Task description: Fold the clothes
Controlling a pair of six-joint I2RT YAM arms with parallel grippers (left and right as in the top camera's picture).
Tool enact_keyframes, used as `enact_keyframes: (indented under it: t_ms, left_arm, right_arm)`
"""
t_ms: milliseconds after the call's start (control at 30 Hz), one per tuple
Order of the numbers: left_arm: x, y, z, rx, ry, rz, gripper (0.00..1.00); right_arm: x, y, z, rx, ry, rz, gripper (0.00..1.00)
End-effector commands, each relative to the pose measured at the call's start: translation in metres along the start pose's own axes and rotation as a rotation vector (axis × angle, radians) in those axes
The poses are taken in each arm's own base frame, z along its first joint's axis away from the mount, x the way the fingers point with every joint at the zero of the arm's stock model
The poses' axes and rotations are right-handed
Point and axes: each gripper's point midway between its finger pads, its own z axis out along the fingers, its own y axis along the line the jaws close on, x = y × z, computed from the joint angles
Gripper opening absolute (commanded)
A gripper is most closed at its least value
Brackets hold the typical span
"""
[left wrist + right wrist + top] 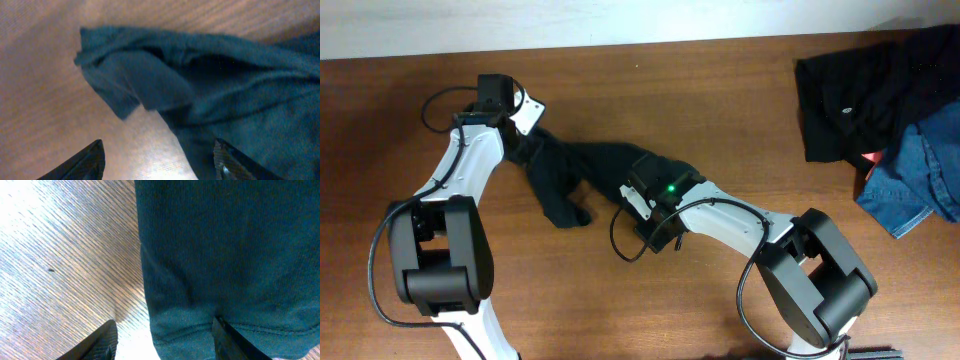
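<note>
Overhead, L to R. Left end effector [160, 162] sits at upper left of the frame, over the upper-left end of the dark garment [580, 165]. In its wrist view the jaws are wide apart w/ nothing pinched. A bunched corner of cloth lies ahead of the tips, toward top centre, and the bulk runs off to the right edge.

The garment is crumpled, not flat, on the desk [720, 110] mid-frame. Its long axis runs diagonal, upper left down to centre right, w/ one lobe hanging toward the bottom at centre-left. So it points from one arm to the other, an end effector at each end, neither clearly nearer.

Right end effector [165, 337] is at the lower-right end. Jaws are open approx as wide. A stitched hem lies between the tips but isn't clamped, and cloth fills the upper right of that view.

Upper right corner: heap of black clothing [860, 90] and blue jeans [920, 175], well apart from both arms.

Judgement: next move is prob. a pinch at each end, then a pull apart along that axis to flatten.
</note>
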Motion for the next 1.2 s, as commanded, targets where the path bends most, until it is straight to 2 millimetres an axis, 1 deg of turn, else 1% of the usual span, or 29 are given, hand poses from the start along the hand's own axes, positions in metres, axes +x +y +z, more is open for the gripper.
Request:
enact_keyframes:
  t_ms: [0, 133, 200, 400, 467, 767, 800, 833, 900, 933, 1100, 1167]
  left_arm:
    - [-0.01, 0.012, -0.002, -0.026, -0.041, 0.046, 0.66]
    - [-0.019, 0.017, -0.002, -0.046, -0.075, 0.041, 0.62]
    - [-0.021, 0.017, 0.001, -0.048, -0.084, 0.04, 0.61]
    - [-0.014, 0.01, 0.021, -0.028, -0.056, 0.051, 0.62]
    - [-0.013, 0.009, 0.024, -0.024, -0.05, 0.051, 0.61]
    - [-0.015, 0.013, 0.026, -0.044, -0.06, 0.053, 0.61]
    - [-0.016, 0.013, 0.026, -0.046, -0.063, 0.052, 0.6]
    - [-0.017, 0.014, 0.027, -0.047, -0.065, 0.052, 0.56]
    - [-0.018, 0.015, 0.027, -0.051, -0.072, 0.051, 0.38]
    - [-0.019, 0.015, 0.027, -0.053, -0.073, 0.051, 0.33]
    - [-0.02, 0.016, 0.027, -0.057, -0.08, 0.05, 0.31]
    - [-0.021, 0.017, 0.027, -0.062, -0.081, 0.049, 0.28]
  right_arm:
    - [0.008, 0.002, 0.008, -0.006, 0.033, -0.001, 0.55]
    - [0.008, 0.002, 0.008, -0.006, 0.032, -0.001, 0.55]
    - [0.008, 0.002, 0.008, -0.006, 0.032, -0.001, 0.55]
    - [0.008, 0.002, 0.008, -0.006, 0.032, -0.001, 0.55]
    - [0.008, 0.002, 0.008, -0.005, 0.029, -0.001, 0.55]
    - [0.008, 0.002, 0.008, -0.005, 0.029, -0.001, 0.55]
    - [0.008, 0.002, 0.008, -0.005, 0.029, -0.001, 0.55]
    - [0.008, 0.002, 0.008, -0.005, 0.029, -0.001, 0.55]
    - [0.008, 0.002, 0.008, -0.005, 0.029, -0.001, 0.55]
    - [0.008, 0.002, 0.008, -0.005, 0.029, -0.001, 0.55]
    - [0.007, 0.002, 0.008, -0.005, 0.029, -0.001, 0.55]
    - [0.008, 0.002, 0.008, -0.005, 0.029, -0.001, 0.55]
